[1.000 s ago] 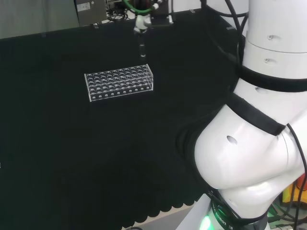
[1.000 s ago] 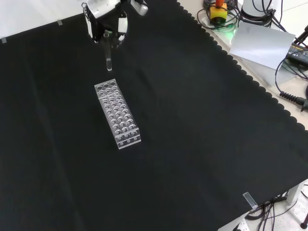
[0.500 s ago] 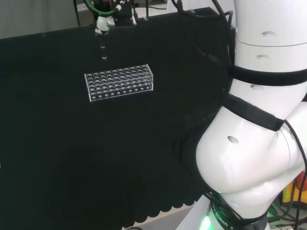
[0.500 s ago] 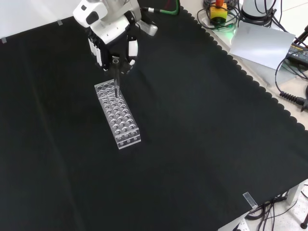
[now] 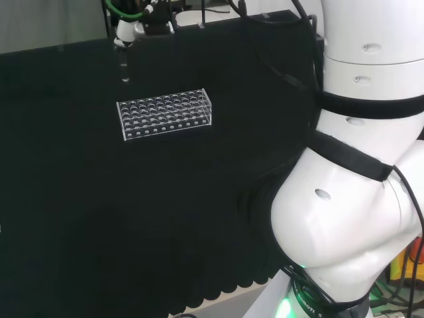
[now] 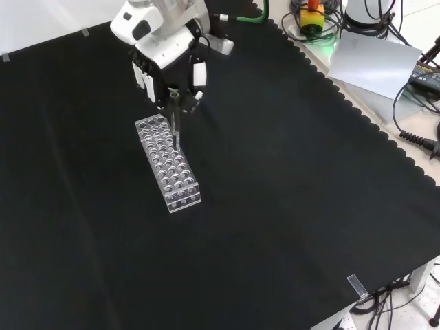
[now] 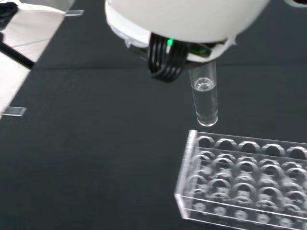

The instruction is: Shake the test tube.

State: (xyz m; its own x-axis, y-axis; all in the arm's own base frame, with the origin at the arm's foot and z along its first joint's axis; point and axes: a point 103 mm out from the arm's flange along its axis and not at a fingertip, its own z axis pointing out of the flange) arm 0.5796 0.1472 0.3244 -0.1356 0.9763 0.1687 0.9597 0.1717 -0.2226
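Hand (image 6: 167,65) at upper left of the front view, fingers curled round a clear test tube (image 6: 176,127), tube hanging about upright over the far end of the clear rack (image 6: 168,163), clear of its holes. Head view: tube (image 5: 124,68) at upper left, just above the rack's (image 5: 165,114) left end. Wrist view: tube (image 7: 205,99) holds a little clear liquid, its bottom above the rack's (image 7: 244,184) corner. Black cloth (image 6: 289,206) underneath.
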